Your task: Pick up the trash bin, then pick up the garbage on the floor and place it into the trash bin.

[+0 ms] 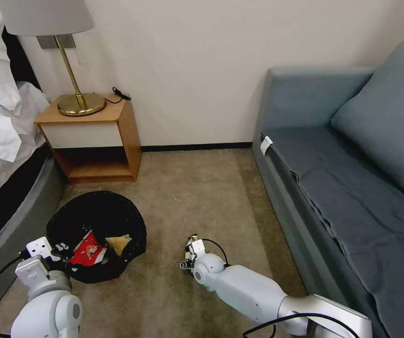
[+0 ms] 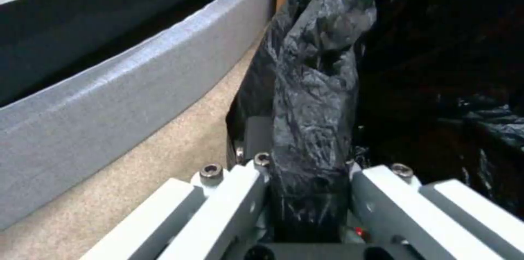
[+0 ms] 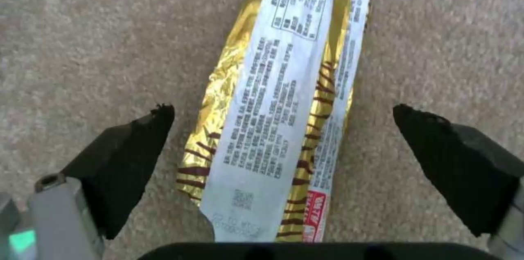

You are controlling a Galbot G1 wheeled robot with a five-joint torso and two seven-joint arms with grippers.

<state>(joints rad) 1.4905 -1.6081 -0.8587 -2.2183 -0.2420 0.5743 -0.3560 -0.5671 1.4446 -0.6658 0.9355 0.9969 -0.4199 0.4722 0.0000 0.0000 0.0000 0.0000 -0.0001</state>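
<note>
Nearest the head camera, two white arms were seen reaching down toward the carpet, one at each lower corner. Beyond them a grey sofa was set along the right wall, a bed along the left, and a wooden nightstand with a brass lamp between them against the wall.

Held off the floor beside the bed, the trash bin was tilted toward the robot, its black bag draped over the rim. It was judged to be held that way so that its mouth stayed open to the working arm. The left claw was clenched on the near rim of the bin, with a fold of the bag pinched between its fingers. Inside the bin, a red-and-white wrapper and a tan paper wrapper were already lying.

Well apart from the bin, to its right, the right claw was lowered over a gold snack wrapper lying flat on the carpet. Its fingers were spread wide, one on each side of the wrapper's long edges and not touching it. This straddle was judged to be set for a pinch across the narrow width. Nothing was yet gripped by it.
</note>
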